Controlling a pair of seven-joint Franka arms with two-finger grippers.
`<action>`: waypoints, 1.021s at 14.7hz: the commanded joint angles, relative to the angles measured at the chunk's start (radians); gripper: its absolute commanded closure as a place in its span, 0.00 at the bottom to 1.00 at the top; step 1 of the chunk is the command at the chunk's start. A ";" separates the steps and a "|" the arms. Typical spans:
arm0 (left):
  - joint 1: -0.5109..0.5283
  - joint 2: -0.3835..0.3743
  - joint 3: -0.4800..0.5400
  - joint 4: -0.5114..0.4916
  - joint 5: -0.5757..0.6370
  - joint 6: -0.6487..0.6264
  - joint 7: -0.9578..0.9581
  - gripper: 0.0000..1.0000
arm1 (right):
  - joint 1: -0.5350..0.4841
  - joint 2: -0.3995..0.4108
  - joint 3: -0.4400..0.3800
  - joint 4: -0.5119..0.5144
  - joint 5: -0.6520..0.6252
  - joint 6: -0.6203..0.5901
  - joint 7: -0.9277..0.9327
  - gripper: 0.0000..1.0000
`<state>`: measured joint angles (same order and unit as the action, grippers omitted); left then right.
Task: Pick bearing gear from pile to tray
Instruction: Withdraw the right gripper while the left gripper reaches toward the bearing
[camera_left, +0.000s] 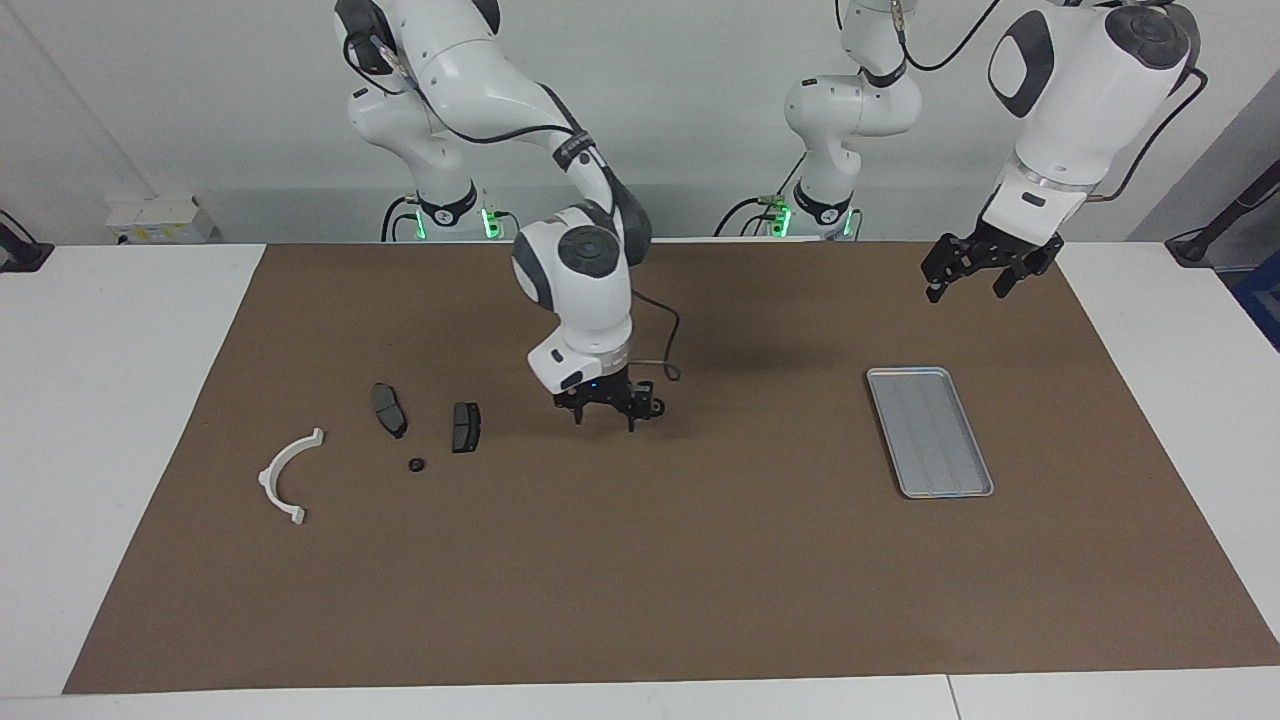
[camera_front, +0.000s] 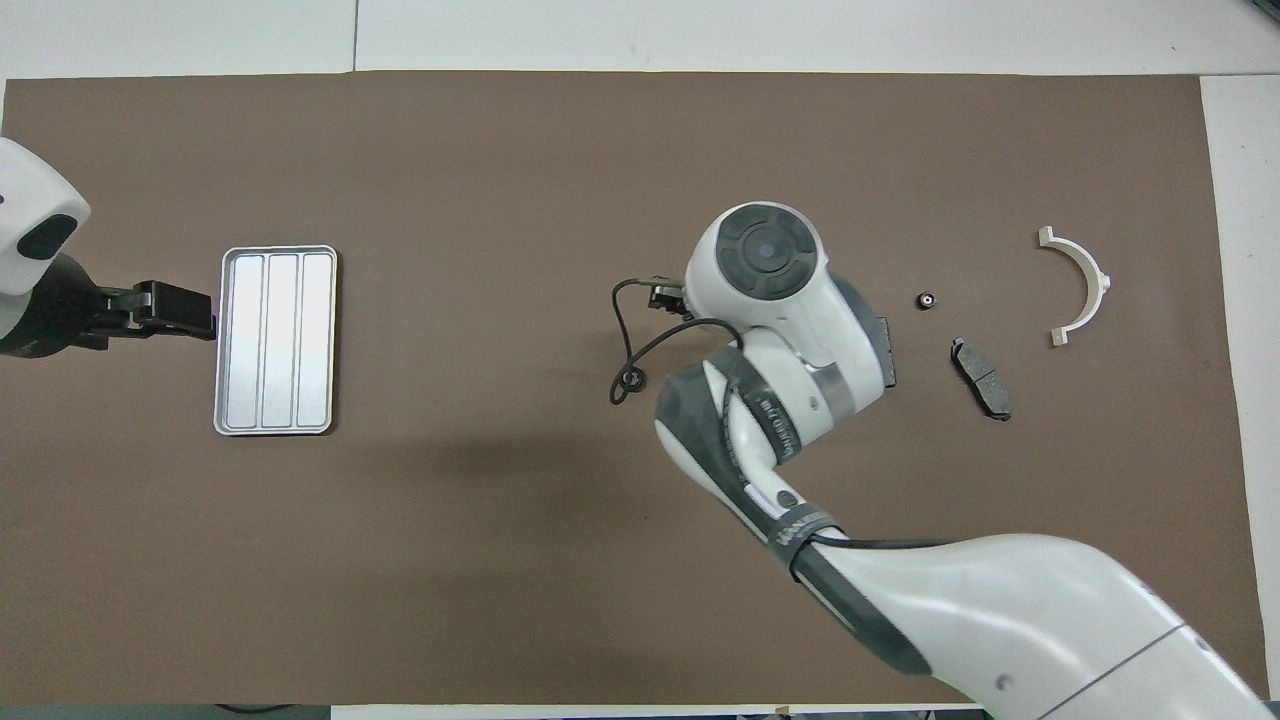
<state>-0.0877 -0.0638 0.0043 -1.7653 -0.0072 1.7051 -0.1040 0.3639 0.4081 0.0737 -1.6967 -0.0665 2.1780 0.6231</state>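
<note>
The right gripper (camera_left: 605, 412), fingers parted and empty, is held low over the brown mat (camera_left: 640, 560) beside the small black round bearing gear (camera_left: 416, 465); the left gripper (camera_left: 968, 281), also parted, is kept waiting above the flat ridged silver-grey metal tray (camera_left: 930, 432)

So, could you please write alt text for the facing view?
The right gripper hangs low over the brown mat, beside the pile of small parts. The left gripper waits raised near the silver tray.

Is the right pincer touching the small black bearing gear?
Apart. The facing view shows bare mat and a dark pad between the right pincer and the bearing gear.
</note>
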 joint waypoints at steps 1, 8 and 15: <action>-0.009 0.001 0.000 0.003 -0.013 -0.001 -0.077 0.00 | -0.141 -0.044 0.017 -0.014 0.002 -0.047 -0.275 0.14; -0.231 0.102 -0.003 0.017 -0.014 0.069 -0.323 0.00 | -0.368 -0.084 0.015 -0.099 0.004 -0.032 -0.694 0.15; -0.458 0.384 0.000 0.142 -0.017 0.199 -0.704 0.00 | -0.402 -0.072 0.015 -0.153 0.004 0.054 -0.715 0.16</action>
<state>-0.4865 0.2075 -0.0169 -1.7119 -0.0203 1.9001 -0.7054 -0.0172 0.3596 0.0729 -1.8085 -0.0657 2.2025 -0.0688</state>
